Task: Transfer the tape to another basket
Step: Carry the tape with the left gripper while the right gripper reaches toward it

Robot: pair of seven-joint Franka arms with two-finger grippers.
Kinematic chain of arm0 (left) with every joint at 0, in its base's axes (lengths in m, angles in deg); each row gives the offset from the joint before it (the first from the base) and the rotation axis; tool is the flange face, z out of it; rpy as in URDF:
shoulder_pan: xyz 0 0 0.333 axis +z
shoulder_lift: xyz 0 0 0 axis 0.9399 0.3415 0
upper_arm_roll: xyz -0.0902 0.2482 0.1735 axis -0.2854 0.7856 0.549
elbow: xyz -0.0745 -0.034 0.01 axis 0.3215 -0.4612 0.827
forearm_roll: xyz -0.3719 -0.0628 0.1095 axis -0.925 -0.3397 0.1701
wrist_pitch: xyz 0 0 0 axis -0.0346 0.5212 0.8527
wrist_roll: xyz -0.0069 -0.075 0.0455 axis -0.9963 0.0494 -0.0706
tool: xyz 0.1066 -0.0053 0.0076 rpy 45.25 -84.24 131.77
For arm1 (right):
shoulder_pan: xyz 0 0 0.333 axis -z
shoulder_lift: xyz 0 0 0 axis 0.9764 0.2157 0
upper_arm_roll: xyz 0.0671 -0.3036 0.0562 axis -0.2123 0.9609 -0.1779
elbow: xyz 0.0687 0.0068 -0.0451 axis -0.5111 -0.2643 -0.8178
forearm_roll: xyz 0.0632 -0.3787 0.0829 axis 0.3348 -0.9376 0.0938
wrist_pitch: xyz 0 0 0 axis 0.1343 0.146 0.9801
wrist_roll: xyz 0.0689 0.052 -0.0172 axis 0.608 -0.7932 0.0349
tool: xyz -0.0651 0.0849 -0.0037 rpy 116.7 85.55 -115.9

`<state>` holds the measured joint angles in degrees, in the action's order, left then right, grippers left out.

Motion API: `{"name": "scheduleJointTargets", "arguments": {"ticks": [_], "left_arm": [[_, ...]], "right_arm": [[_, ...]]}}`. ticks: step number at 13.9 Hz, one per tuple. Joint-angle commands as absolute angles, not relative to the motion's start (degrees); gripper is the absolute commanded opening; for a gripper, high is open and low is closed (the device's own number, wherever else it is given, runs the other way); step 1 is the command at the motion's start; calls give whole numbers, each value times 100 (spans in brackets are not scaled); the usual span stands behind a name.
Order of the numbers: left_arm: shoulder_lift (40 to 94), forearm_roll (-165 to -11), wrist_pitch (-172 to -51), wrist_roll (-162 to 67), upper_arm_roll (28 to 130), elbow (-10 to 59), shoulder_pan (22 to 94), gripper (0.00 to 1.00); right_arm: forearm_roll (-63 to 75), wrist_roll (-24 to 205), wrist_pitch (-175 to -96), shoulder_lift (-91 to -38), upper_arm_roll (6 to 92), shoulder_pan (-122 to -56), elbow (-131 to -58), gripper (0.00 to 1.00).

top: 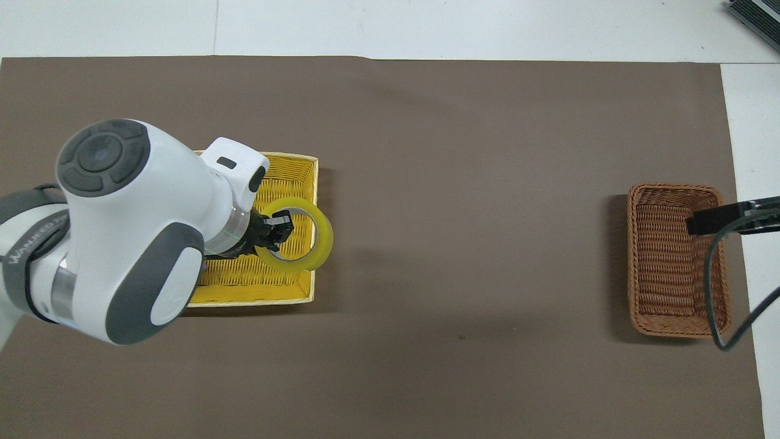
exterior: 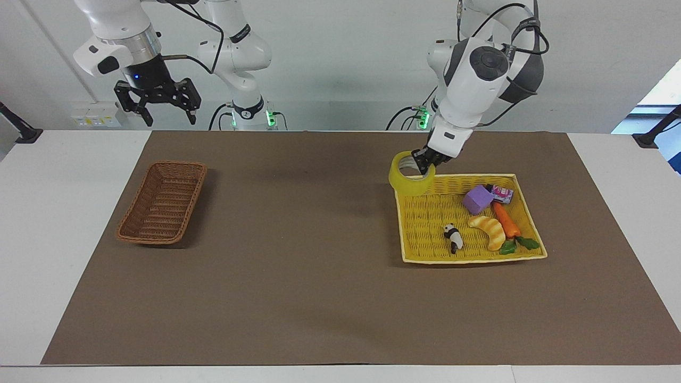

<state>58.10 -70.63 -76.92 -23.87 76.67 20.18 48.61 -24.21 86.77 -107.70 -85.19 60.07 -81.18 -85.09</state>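
The yellow tape hangs from my left gripper, which is shut on its wall with one finger inside the core. It is held in the air over the edge of the yellow tray at the corner nearest the robots. In the overhead view the tape and left gripper overlap the tray's rim. The dark brown basket stands empty toward the right arm's end; it also shows in the overhead view. My right gripper is open, high in the air near that basket, and is starting to move.
In the yellow tray lie a purple block, a small can, a toy carrot, a croissant and a panda figure. My left arm hides them in the overhead view. A brown mat covers the table.
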Motion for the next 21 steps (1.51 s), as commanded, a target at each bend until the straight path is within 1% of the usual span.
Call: {"name": "scheduleJointTargets", "arguments": {"ticks": [1,3,6,9,11,13,15,18,21], "left_arm": [[5740,-7626,-7973,-2206,7737,1961,4561,0],[5740,-7918,-8211,-2145,7737,1987,4324,0],[5767,-8383,-8720,-2144,7729,2101,4104,0],[6047,-8937,-9361,-2215,7711,2128,3937,0],[6301,-9165,-9643,-2215,7711,2119,3761,0],[6495,-9561,-9759,-2223,7711,2119,3603,0],[6558,-9834,-9838,-2223,7702,2128,3436,0],[6593,-10037,-9987,-2223,7694,2119,3181,0],[6619,-10125,-10277,-2197,7623,2040,3040,0]], "right_arm": [[-2106,8772,-11310,-8381,5981,-8254,-8919,100],[-1748,8178,-11416,-8257,5981,-8430,-9130,100],[-1122,7534,-11740,-8257,5990,-8597,-9736,100],[-630,7331,-11812,-8248,5981,-8764,-10018,100],[-227,7174,-12056,-8239,5990,-9027,-10141,100],[369,7102,-12233,-8222,5990,-9011,-10142,100],[855,7093,-12286,-8204,5990,-9020,-10150,100],[909,7137,-12523,-8107,5990,-9046,-10282,100],[918,7277,-12445,-8125,5990,-8985,-10344,100]]}}
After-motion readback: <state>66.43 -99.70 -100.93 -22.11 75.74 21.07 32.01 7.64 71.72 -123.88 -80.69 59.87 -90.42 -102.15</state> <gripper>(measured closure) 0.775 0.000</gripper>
